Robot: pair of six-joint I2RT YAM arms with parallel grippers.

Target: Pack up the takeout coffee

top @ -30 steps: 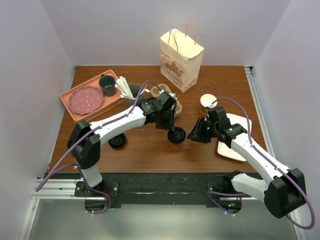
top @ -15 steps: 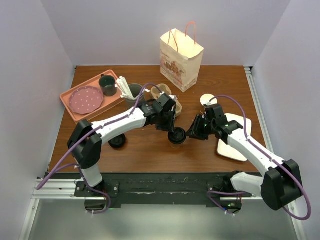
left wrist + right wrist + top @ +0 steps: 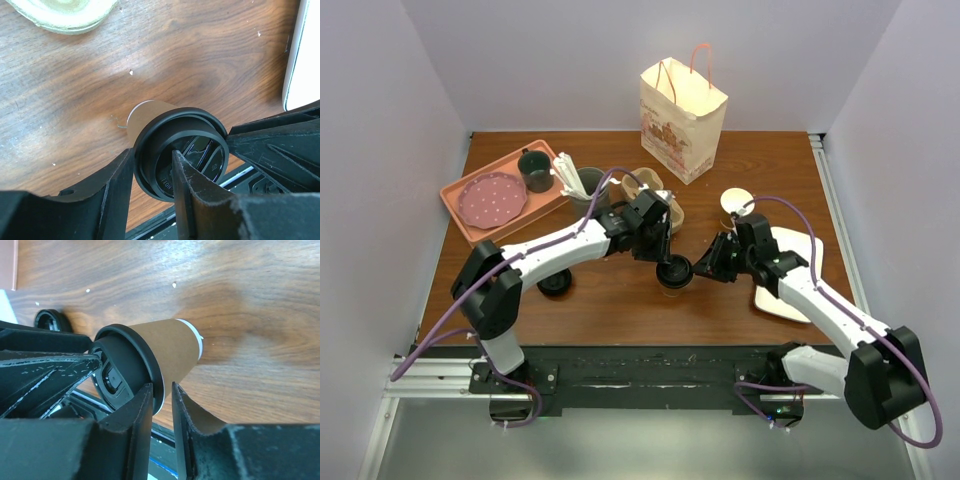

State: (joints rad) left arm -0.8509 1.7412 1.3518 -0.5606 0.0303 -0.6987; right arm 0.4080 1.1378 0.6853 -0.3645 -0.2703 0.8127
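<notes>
- The tray (image 3: 542,200) sits at the table's (image 3: 620,305) back left, with a plate (image 3: 492,198) on it and a mug (image 3: 535,170) behind the plate.
- A tumbler of utensils (image 3: 582,186) stands just right of the tray.
- The cup carrier (image 3: 646,183) lies right of the tumbler, with the paper bag (image 3: 682,120) behind it at the back wall.
- The takeout coffee (image 3: 672,276) is at the table's centre, in front of the carrier.
- The left gripper (image 3: 665,262) is on the cup from behind and the right gripper (image 3: 705,268) from its right.
- A loose lid (image 3: 554,284) lies to the left, well apart from the cup.
- A flat board (image 3: 776,300) lies at the right, and a second cup (image 3: 735,202) stands behind it.
</notes>
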